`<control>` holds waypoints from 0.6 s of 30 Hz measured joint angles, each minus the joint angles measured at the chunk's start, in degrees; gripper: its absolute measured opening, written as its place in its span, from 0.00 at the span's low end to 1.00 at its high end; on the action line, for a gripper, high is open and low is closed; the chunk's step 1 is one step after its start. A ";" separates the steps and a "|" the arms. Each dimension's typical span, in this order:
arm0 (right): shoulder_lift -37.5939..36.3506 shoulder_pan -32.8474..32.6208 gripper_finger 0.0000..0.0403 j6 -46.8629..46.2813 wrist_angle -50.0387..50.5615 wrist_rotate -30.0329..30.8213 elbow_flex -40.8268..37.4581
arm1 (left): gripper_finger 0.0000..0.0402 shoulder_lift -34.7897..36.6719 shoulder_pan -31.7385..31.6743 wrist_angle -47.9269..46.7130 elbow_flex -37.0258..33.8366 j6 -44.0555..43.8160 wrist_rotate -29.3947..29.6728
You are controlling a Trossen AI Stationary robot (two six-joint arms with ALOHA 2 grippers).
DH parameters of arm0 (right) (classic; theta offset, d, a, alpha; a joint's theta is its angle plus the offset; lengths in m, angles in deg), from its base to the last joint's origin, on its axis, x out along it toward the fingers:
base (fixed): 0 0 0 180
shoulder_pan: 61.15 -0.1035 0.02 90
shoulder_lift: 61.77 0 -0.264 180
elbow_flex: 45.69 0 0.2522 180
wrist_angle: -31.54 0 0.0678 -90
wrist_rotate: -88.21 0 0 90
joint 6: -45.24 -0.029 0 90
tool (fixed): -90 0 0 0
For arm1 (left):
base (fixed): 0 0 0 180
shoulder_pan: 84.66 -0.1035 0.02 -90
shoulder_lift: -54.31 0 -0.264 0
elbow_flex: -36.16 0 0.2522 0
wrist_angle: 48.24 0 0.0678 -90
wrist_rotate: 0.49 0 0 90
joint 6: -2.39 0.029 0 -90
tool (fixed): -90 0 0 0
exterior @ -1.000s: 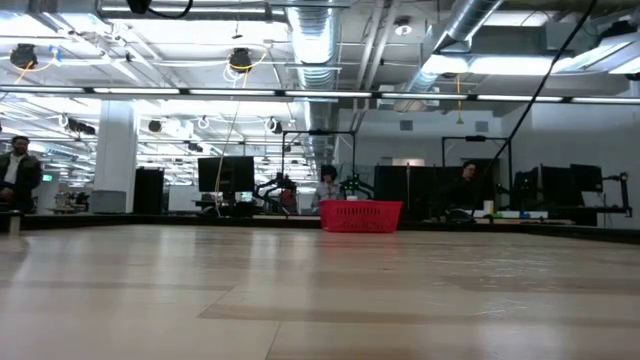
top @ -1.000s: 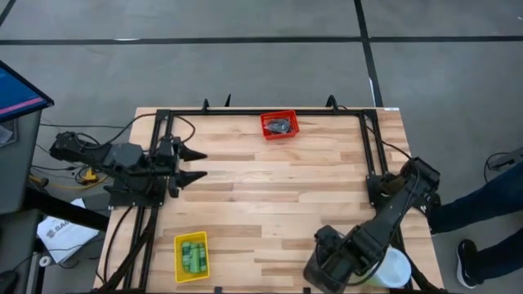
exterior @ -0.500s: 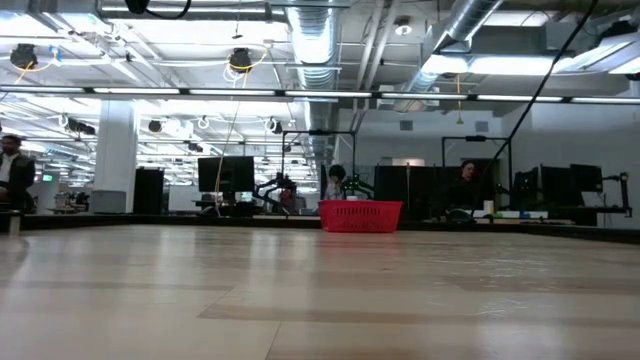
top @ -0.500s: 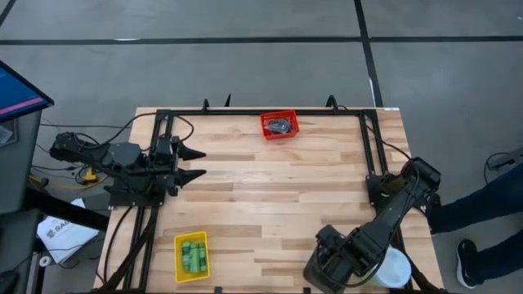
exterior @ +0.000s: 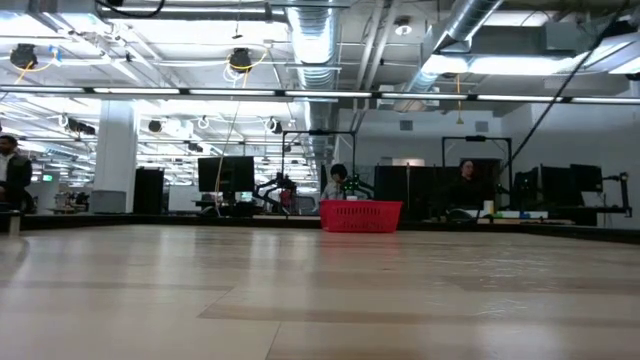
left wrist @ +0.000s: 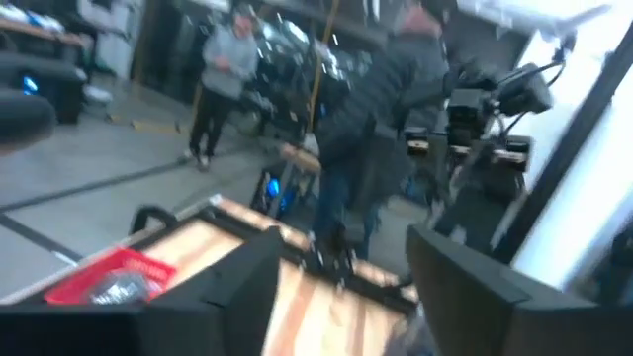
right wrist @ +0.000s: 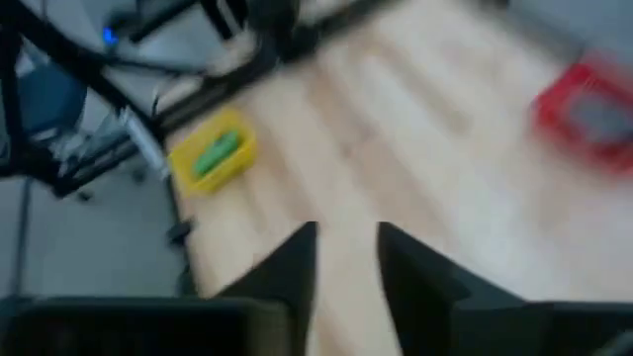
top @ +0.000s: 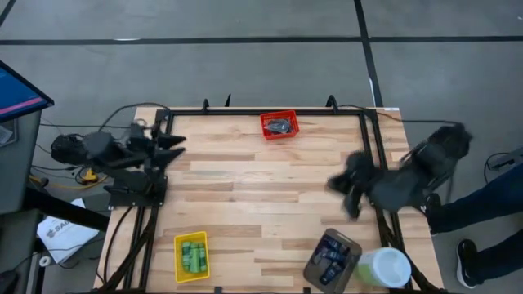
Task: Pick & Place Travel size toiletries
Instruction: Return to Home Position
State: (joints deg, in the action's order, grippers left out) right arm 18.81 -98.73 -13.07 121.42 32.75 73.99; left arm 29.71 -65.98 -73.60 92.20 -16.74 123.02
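Observation:
In the high view three bright green bottles (top: 193, 253) lie in a yellow bin (top: 180, 266) near the table's near edge. Dark blue tubes (top: 331, 255) lie in a grey container (top: 315, 269) at the near right. Dark grey pucks (top: 280, 125) sit in a red bin (top: 267, 131) at the far edge. My right gripper (top: 348, 196) hangs blurred above the table's right side, far of the grey container, open and empty (right wrist: 346, 262). My left gripper (top: 173, 147) is open and empty at the left edge (left wrist: 341, 297).
A big pale green and white tub (top: 386, 268) stands at the near right corner beside the grey container. Black frame rails (top: 372, 147) run along the table's left, far and right sides. The red bin (exterior: 360, 215) shows far off in the low view. A person stands beyond the table (left wrist: 371, 129).
My right gripper has risen from over the grey container at the near right and swung toward the far edge, uncovering the container and its dark blue tubes. My left gripper has drawn back toward the far left corner and tipped upward.

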 joint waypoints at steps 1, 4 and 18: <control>-2.52 0.65 0.22 3.66 0.20 1.86 -0.09 | 0.50 1.41 0.00 -0.02 0.00 0.50 0.95; -9.53 2.09 0.05 13.45 0.19 6.90 -1.55 | 0.33 5.71 0.00 0.08 0.00 2.20 3.11; -42.01 2.31 0.00 30.42 -11.24 16.88 -34.90 | 0.00 22.29 -0.02 -4.22 0.04 17.09 7.26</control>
State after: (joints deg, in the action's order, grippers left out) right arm -23.19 -96.41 17.35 110.19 49.63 39.08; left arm 51.99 -66.00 -77.82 92.24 0.35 130.28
